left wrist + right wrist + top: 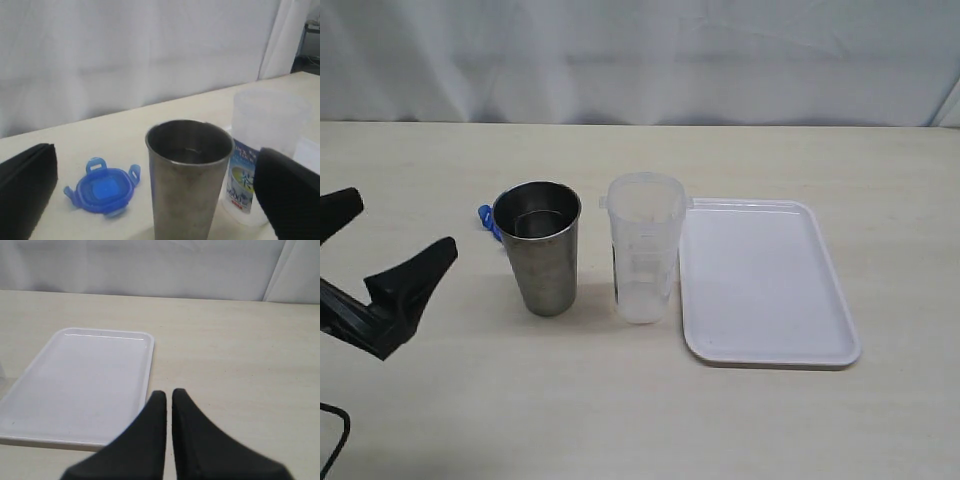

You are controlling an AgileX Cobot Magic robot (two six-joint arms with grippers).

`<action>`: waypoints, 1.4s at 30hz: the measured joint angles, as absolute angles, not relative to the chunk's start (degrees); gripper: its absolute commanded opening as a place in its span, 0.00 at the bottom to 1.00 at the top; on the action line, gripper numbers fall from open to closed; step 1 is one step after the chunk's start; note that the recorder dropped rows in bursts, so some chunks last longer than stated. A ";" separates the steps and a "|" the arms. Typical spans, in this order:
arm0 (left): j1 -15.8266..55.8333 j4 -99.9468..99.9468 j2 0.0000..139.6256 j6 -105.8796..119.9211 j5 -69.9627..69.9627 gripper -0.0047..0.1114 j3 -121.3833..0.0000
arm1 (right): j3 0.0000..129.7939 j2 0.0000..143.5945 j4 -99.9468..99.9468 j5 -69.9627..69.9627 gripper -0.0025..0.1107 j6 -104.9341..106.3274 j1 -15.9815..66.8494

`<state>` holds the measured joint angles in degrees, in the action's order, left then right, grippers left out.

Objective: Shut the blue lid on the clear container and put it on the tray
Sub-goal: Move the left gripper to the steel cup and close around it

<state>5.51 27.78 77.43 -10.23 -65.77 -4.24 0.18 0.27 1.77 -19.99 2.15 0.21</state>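
The clear container (645,250) stands upright on the bench (620,420), long axis vertical and open mouth upward. It is a tall, slightly tapered tumbler of translucent plastic with small tabs at the rim. The left wrist view shows a printed label on the side facing that camera. It has no lid on it.

The blue lid (102,190) lies flat on the bench, apart from the container. It is roundish, of bright glossy plastic, with its snap flaps splayed outward. In the exterior view it is mostly hidden behind a steel cup (540,250), and only a blue sliver shows at the cup's left.

The cup is a dull, scuffed metal tumbler, upright and near the container's left side. The tray (770,280) lies flat just right of the container. It is smooth white plastic with rounded corners and a low rim, and its long sides run away from the exterior camera. Whether container and tray touch I cannot tell.

The left gripper (400,222) hangs left of the cup with its black fingers spread wide and nothing between them. The right gripper (168,395) is pressed together on nothing, above the bench beside the tray.
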 measured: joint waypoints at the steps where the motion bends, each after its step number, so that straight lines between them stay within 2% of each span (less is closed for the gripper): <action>1: 5.51 28.39 79.11 -9.17 -66.82 0.95 -4.26 | 0.18 0.27 1.77 -19.99 0.06 2.15 0.21; 12: 5.61 37.44 97.59 -5.89 -68.91 0.95 -11.31 | 0.18 0.27 1.77 -19.99 0.06 2.15 0.21; 30: 5.61 43.07 115.39 -5.88 -69.22 0.95 -23.84 | 0.18 0.27 1.77 -19.99 0.06 2.15 0.21; 42: 5.61 45.96 117.55 -6.09 -69.31 0.95 -25.83 | 0.18 0.27 1.77 -19.99 0.06 2.15 0.21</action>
<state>5.61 45.96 117.55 -6.09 -69.31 -25.83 0.18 0.27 1.77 -19.99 2.15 0.21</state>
